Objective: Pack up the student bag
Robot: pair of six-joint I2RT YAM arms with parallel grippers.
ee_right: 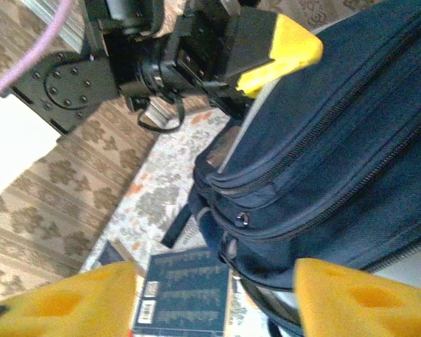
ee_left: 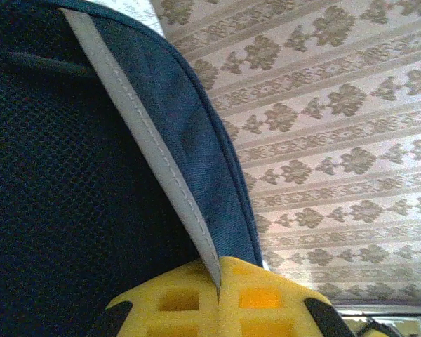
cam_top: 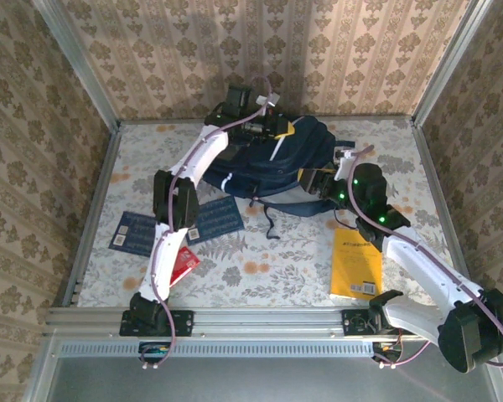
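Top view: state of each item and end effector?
bag: lying down, visible zips shut, top edge pinched
left end effector: shut on bag's edge
right end effector: open, facing bag
yellow book: flat, closed
blue books: flat, closed
red book: flat, partly hidden

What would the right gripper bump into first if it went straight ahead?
Probably the student bag: its zippered side lies straight ahead of the right gripper, though depth is unclear.

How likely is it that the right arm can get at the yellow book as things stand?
Probably yes: the yellow book lies uncovered right beside that arm, whose fingers are open and empty.
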